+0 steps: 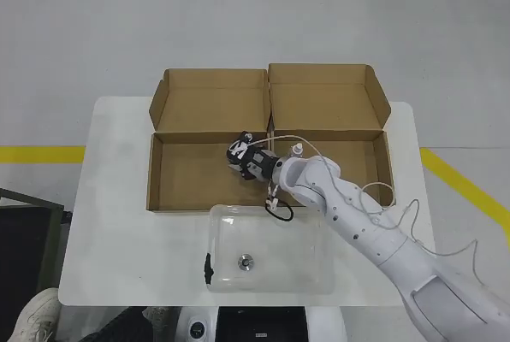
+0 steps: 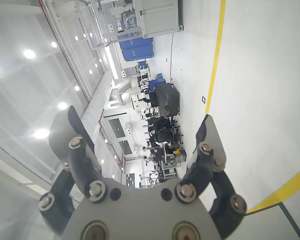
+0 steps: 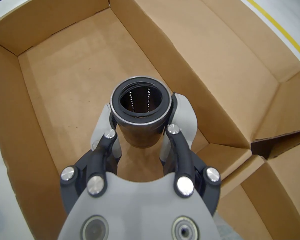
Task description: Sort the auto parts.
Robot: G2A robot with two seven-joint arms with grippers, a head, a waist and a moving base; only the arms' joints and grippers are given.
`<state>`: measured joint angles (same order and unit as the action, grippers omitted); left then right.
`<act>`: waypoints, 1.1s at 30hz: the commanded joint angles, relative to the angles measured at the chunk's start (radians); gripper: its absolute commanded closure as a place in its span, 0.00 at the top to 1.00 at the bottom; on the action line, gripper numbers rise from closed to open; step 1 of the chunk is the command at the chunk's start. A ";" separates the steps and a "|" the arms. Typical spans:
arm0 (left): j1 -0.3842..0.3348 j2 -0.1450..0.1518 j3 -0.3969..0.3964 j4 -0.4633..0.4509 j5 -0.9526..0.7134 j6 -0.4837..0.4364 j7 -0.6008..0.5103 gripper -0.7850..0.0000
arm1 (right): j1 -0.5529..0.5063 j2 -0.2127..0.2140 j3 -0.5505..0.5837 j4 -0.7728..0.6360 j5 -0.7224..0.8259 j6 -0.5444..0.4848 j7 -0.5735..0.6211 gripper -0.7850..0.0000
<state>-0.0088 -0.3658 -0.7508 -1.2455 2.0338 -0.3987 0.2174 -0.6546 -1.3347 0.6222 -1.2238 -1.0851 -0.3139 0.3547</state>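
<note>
My right gripper (image 3: 141, 116) is shut on a black cylindrical bearing (image 3: 140, 106) with rows of small steel balls inside its bore. It holds the bearing above the floor of the left cardboard box (image 3: 65, 71). From the top view, the right gripper (image 1: 240, 155) hangs over the right part of that left box (image 1: 174, 175), beside the wall shared with the right box (image 1: 383, 162). A clear plastic tray (image 1: 311, 256) at the table's front holds a small round metal part (image 1: 246, 262). My left gripper (image 2: 140, 126) is open, pointing out into the room with nothing between its fingers.
Both cardboard boxes have their lids (image 1: 212, 98) folded back toward the far side of the white table (image 1: 109, 214). A small black part (image 1: 208, 269) lies at the tray's left edge. A yellow line (image 1: 32, 154) runs on the floor beyond the table.
</note>
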 commanded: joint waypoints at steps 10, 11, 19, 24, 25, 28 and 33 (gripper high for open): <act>0.000 0.000 0.000 0.000 0.000 0.000 0.000 1.00 | -0.017 -0.014 0.010 0.016 -0.044 0.000 0.004 0.72; 0.000 0.000 0.000 0.000 0.000 0.000 0.000 1.00 | -0.019 -0.014 0.013 0.013 -0.048 -0.003 0.004 0.85; 0.000 0.000 0.000 0.000 0.000 0.000 0.000 1.00 | -0.049 -0.008 0.047 -0.043 -0.096 -0.013 0.005 0.93; 0.000 0.000 0.000 0.000 0.000 0.000 0.000 1.00 | -0.082 0.003 0.075 -0.121 -0.129 -0.033 0.014 0.94; 0.000 0.000 0.000 0.000 0.000 0.000 0.000 1.00 | -0.090 0.005 0.082 -0.140 -0.134 -0.039 0.016 0.94; 0.000 0.000 0.000 0.000 0.000 0.000 0.000 1.00 | -0.118 0.014 0.102 -0.203 -0.151 -0.064 0.026 0.93; 0.000 0.000 0.000 0.000 0.000 0.000 0.000 1.00 | -0.183 0.034 0.137 -0.338 -0.189 -0.110 0.050 0.94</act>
<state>-0.0088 -0.3658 -0.7508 -1.2455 2.0338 -0.3987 0.2174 -0.8257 -1.3038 0.7528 -1.5359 -1.2677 -0.4160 0.3989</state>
